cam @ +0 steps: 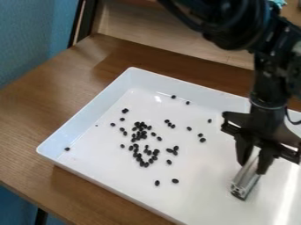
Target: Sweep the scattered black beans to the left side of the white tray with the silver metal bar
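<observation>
On the right side of the camera view the black gripper (253,165) hangs over a white tray (82,113), its fingers shut on a silver metal bar (245,179). The bar tilts down from between the fingers, its lower end close to the tray floor; whether it touches the floor I cannot tell. Left of the bar, many small black beans (141,132) lie on the tray floor, densest in a loose cluster near the middle. A few lie apart, one of them a bean (67,149) at the tray's left corner.
The tray stands on a brown wooden table (35,118), its raised walls around the beans. A blue wall (29,35) is at the upper left, with a dark upright post beside it. Behind the table is a light wooden surface (141,28).
</observation>
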Controlling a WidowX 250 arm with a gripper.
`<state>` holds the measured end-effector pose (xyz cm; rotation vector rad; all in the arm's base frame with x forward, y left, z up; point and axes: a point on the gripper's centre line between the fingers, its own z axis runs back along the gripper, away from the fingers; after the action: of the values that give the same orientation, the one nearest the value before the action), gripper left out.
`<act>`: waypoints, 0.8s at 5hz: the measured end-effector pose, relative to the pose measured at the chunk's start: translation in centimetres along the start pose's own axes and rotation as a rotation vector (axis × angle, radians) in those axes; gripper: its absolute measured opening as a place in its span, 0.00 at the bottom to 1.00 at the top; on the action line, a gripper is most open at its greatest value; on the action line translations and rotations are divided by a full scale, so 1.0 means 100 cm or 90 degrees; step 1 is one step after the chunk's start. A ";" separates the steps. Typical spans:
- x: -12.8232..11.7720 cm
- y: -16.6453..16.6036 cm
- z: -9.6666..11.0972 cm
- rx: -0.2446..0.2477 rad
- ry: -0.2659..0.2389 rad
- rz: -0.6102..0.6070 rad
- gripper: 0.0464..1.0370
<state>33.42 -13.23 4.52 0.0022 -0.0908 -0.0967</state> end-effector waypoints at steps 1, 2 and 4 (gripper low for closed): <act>-0.007 0.029 -0.001 0.013 0.003 0.030 0.28; -0.019 0.051 0.001 0.023 0.003 0.053 0.28; -0.058 0.090 0.003 0.034 0.002 0.061 0.28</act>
<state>28.54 -3.76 4.33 0.0517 -0.0900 0.0012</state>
